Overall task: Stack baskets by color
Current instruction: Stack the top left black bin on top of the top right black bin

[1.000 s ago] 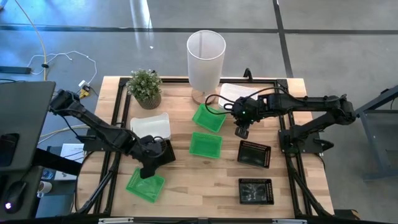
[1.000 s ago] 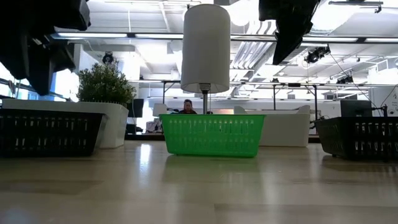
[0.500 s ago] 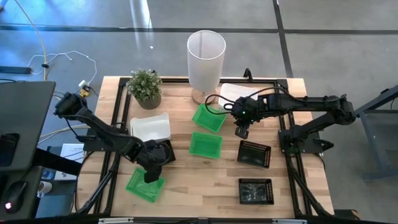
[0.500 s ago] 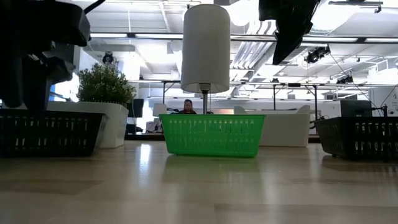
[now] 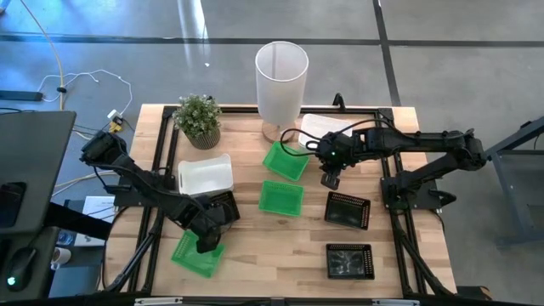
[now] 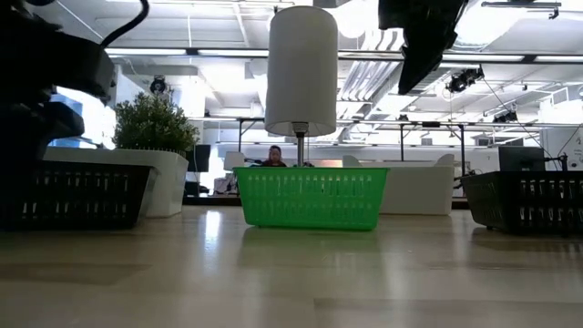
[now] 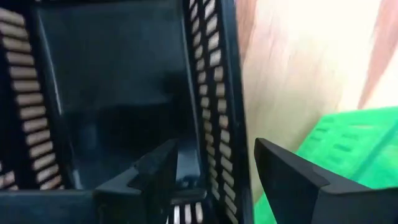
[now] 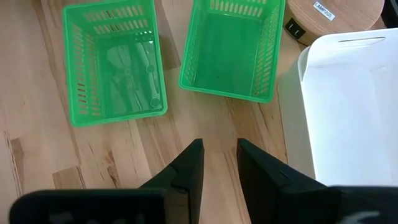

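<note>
left claw (image 7: 214,171) wide astride black basket (image 5: 223,206) wall near bench (image 5: 255,255) left edge, beside green basket (image 5: 194,254), right claw (image 8: 219,163) narrow, empty, above bench centre

The table top (image 5: 255,246) is pale, smooth wood with visible grain. Green baskets (image 8: 115,62) and black baskets (image 7: 112,93) look like glossy slotted plastic; the white basket (image 8: 348,106) is smooth, matt plastic.

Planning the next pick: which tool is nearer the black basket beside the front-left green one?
Left. The left tool straddles that black basket's wall, open. The right tool hovers across the table, near the middle green baskets.
</note>
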{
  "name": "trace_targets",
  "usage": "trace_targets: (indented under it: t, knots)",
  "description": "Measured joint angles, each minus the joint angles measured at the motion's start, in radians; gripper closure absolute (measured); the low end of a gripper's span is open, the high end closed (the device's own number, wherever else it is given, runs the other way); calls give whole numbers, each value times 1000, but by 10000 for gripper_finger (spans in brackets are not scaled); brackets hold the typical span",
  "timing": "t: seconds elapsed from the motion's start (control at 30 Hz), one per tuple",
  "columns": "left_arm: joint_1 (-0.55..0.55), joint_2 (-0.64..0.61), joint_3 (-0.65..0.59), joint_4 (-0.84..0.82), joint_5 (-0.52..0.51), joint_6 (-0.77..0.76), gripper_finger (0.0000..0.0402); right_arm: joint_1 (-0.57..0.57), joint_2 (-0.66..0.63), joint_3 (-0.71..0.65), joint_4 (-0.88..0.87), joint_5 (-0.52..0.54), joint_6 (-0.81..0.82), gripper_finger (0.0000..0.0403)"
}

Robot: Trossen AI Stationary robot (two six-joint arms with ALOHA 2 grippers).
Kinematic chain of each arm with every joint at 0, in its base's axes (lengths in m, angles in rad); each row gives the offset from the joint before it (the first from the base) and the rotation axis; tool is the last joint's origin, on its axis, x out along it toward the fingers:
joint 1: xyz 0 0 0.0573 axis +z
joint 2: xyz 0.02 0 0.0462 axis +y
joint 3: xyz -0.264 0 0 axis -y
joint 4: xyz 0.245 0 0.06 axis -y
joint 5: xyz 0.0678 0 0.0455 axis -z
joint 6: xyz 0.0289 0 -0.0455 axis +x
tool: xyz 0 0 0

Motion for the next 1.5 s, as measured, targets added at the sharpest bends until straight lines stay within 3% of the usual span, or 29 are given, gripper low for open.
trace_targets:
  t: [0.37, 0.6, 0.77, 1.17, 1.5]
  knots:
    - [-28, 2, 0, -5, -34, -22, 285, 12, 0, 0, 9, 0, 36, 320]
    - [-28, 2, 0, -4, -56, 34, 356, 83, 0, 0, 58, 4, 78, 320]
    - [-28, 2, 0, -4, -63, 71, 395, 144, 0, 0, 79, 65, 133, 320]
    - [-29, 2, 9, -5, -94, 120, 401, 238, 0, 0, 216, 76, 245, 320]
    - [-60, 2, 139, -16, -109, 183, 401, 283, 0, 0, 333, 76, 256, 320]
